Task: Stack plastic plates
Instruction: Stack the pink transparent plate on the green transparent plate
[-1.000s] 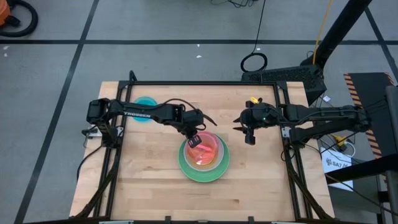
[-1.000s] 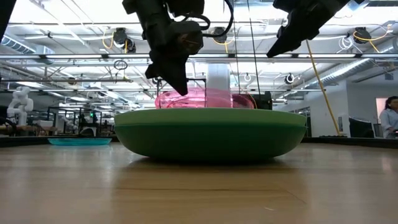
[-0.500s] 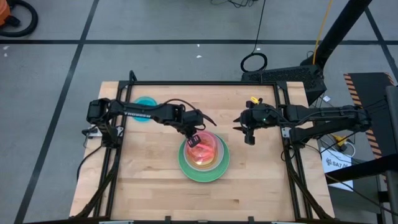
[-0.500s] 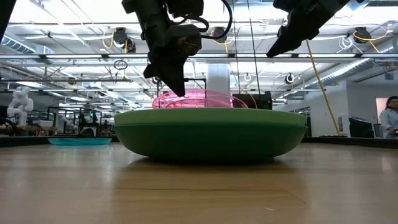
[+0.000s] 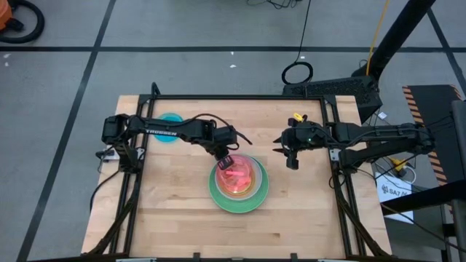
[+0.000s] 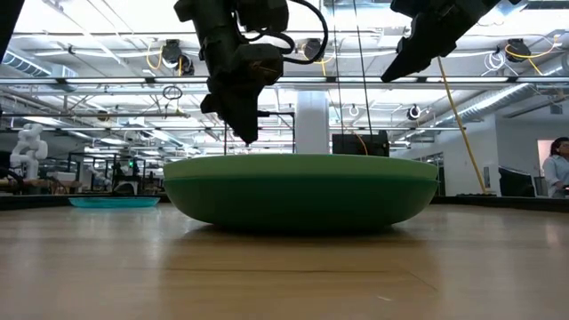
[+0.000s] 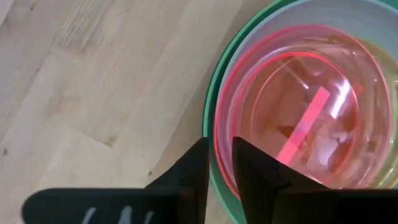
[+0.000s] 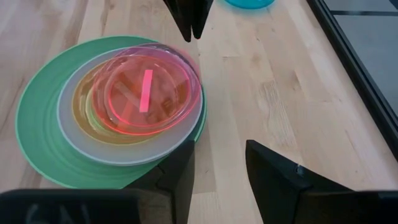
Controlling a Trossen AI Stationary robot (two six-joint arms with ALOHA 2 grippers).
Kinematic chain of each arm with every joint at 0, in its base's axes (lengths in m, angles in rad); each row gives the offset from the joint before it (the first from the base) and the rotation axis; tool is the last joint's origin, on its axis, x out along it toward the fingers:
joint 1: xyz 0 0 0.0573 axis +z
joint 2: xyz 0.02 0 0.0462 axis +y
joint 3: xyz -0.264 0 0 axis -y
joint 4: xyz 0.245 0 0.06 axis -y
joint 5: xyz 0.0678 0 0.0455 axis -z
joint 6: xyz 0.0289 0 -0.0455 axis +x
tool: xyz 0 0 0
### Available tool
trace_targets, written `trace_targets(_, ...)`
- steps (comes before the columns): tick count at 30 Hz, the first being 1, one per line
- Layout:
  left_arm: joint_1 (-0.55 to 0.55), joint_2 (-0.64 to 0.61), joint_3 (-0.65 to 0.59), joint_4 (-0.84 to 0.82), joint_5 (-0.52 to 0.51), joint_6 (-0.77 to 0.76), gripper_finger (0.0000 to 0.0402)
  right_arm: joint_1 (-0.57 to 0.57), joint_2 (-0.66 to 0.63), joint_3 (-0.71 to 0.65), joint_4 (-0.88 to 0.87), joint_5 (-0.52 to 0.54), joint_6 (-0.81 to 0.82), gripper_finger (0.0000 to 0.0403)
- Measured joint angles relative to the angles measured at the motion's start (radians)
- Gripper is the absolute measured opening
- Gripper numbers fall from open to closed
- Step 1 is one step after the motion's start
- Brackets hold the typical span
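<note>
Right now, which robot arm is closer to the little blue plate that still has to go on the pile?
Probably the left. The blue plate lies at the table's far left, right beside the left arm; the left gripper has let go of the pink plate. The right gripper hovers across the table, farther away.

two arms, each with one gripper. one stack (image 5: pixel 238 183) of plates at the table's middle; how many plates it holds is unclear. one blue plate (image 5: pixel 170 118) lies alone, far left.
</note>
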Motion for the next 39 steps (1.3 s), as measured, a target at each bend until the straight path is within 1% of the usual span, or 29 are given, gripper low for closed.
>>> trace_targets(3,0.0,0.0,0.0,-0.009,0.0,0.011,0.0086,0.0,0.0,0.0,0.0,0.0,0.0,0.0134)
trace_targets(7,0.007,-0.005,0.0,-0.059,-0.013,0.048,0.0088,0.0,0.0,0.0,0.0,0.0,0.0,0.0134)
trace_targets(10,0.013,-0.013,0.001,-0.111,-0.064,0.126,0.0088,0.0,0.0,0.0,0.0,0.0,0.0,0.0134)
trace_targets(13,0.013,-0.011,0.0,-0.182,-0.151,0.196,0.0088,0.0,0.0,0.0,0.0,0.0,0.0,0.0134)
trace_targets(14,0.013,-0.011,0.0,-0.183,-0.174,0.205,0.0088,0.0,0.0,0.0,0.0,0.0,0.0,0.0134)
trace_targets(18,-0.007,-0.011,0.0,-0.079,-0.164,0.222,0.0088,0.0,0.0,0.0,0.0,0.0,0.0,0.0134)
trace_targets(22,-0.057,-0.011,0.0,-0.025,-0.127,0.275,0.0088,0.0,0.0,0.0,0.0,0.0,0.0,0.0134)
trace_targets(28,-0.142,-0.009,0.0,0.11,-0.127,0.33,0.0088,0.0,0.0,0.0,0.0,0.0,0.0,0.0134)
trace_targets(30,-0.165,0.015,0.002,0.172,-0.125,0.335,0.0088,0.0,0.0,0.0,0.0,0.001,0.0,0.0134)
trace_targets(35,-0.198,0.086,0.0,0.22,-0.117,0.342,0.0088,0.0,0.001,0.0,0.002,0.001,0.0,0.0134)
trace_targets(39,-0.21,0.136,0.0,0.25,-0.042,0.32,0.0088,0.0,0.016,-0.001,0.015,-0.001,0.006,0.0134)
